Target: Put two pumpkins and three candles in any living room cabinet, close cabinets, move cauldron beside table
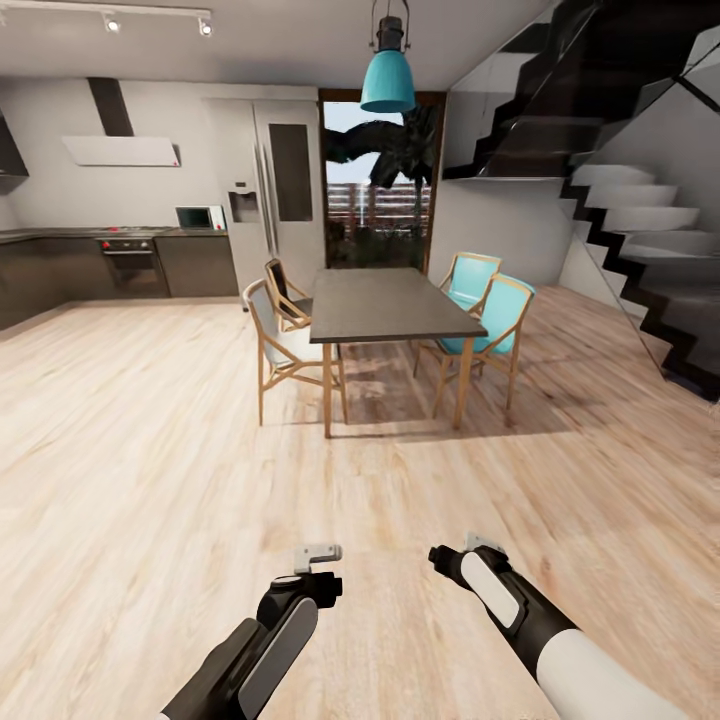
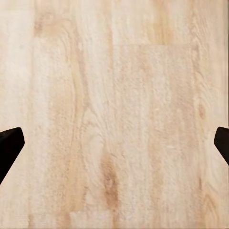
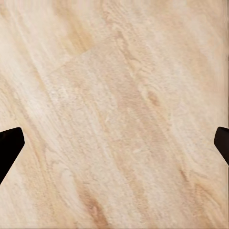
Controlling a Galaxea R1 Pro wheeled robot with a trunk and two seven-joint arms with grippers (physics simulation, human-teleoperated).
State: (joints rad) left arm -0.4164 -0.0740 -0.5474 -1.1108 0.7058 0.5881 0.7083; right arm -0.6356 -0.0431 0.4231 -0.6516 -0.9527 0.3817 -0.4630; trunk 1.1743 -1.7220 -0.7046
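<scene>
The pumpkins, candles, cabinet and cauldron are out of view. I face an open kitchen and dining area over a light wood plank floor. My left gripper hangs low over the floor, open, with bare planks between its black fingertips. My right gripper hangs beside it, also open and holding nothing, its fingertips spread wide over the planks.
A dark-topped dining table stands ahead with one white chair and one black chair at its left and two teal chairs at its right. A staircase rises at the right. Dark kitchen units and a fridge line the far wall.
</scene>
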